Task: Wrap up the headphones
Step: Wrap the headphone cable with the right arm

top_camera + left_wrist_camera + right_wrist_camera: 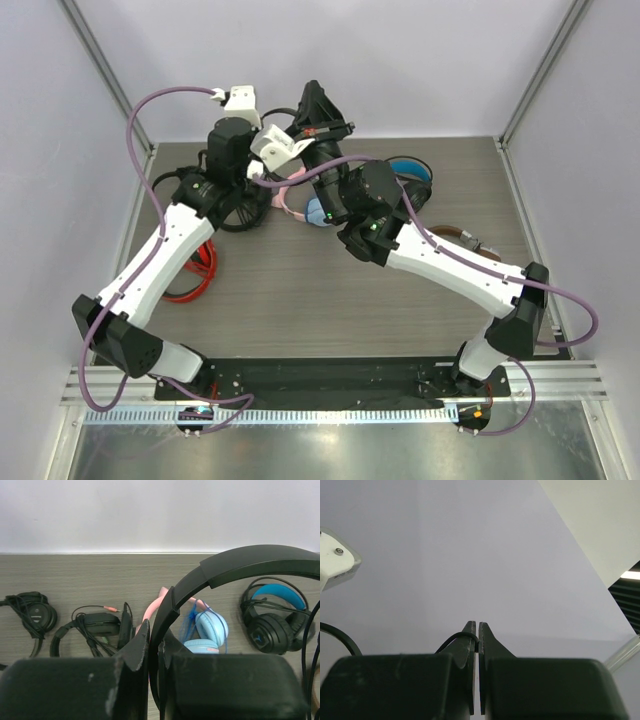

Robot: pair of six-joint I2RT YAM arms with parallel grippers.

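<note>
Left gripper [153, 632], pressed shut on the smooth, thin, matte-black headband of the headphones [250, 560], holds them above the wood-grain table [100, 572]. Right gripper [475, 627], likewise closed, pinches the fine, limp black cable [451, 641] aloft. For a neat wrap, the left grip should probably stay firm while the right lays taut, even turns round the band, avoiding slack loops; the rigid arc likely serves well as a former.
</note>
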